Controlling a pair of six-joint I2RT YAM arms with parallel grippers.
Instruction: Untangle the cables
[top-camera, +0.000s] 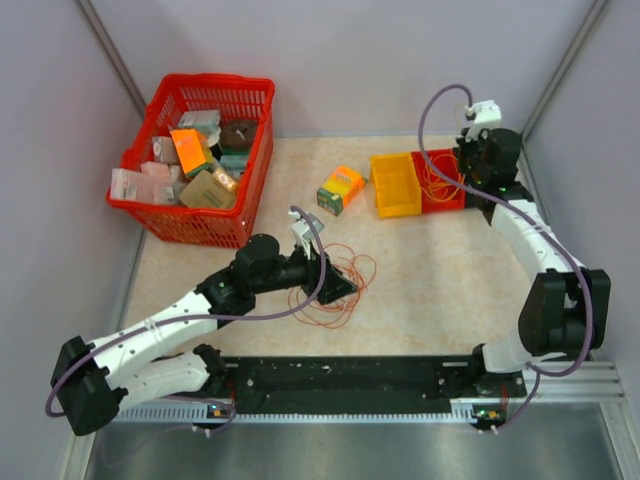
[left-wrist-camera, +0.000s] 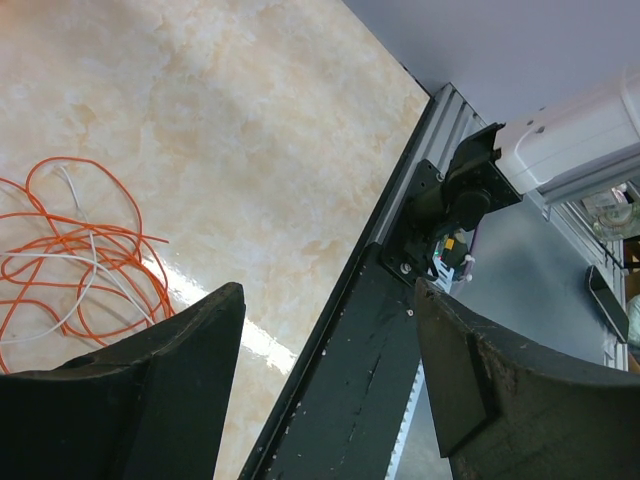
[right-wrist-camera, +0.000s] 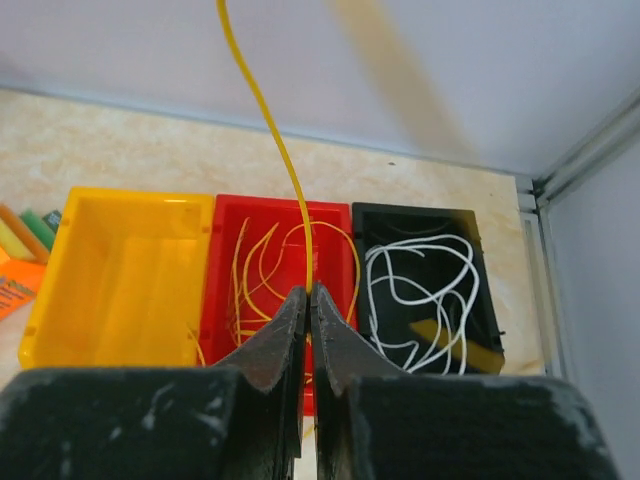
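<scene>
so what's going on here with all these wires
Untangling is under way. The right gripper is shut on a yellow cable above the red bin, which holds more yellow ones; white cables lie in the black bin. The left gripper is open beside the orange and white tangle on the table, holding nothing.

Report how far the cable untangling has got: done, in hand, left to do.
Done: a white cable lies in the black bin, and yellow loops lie in the red bin. In hand: the right end effector is shut on a yellow cable over that red bin. Left: the orange and white tangle lies on the table by the open, empty left end effector.
</scene>
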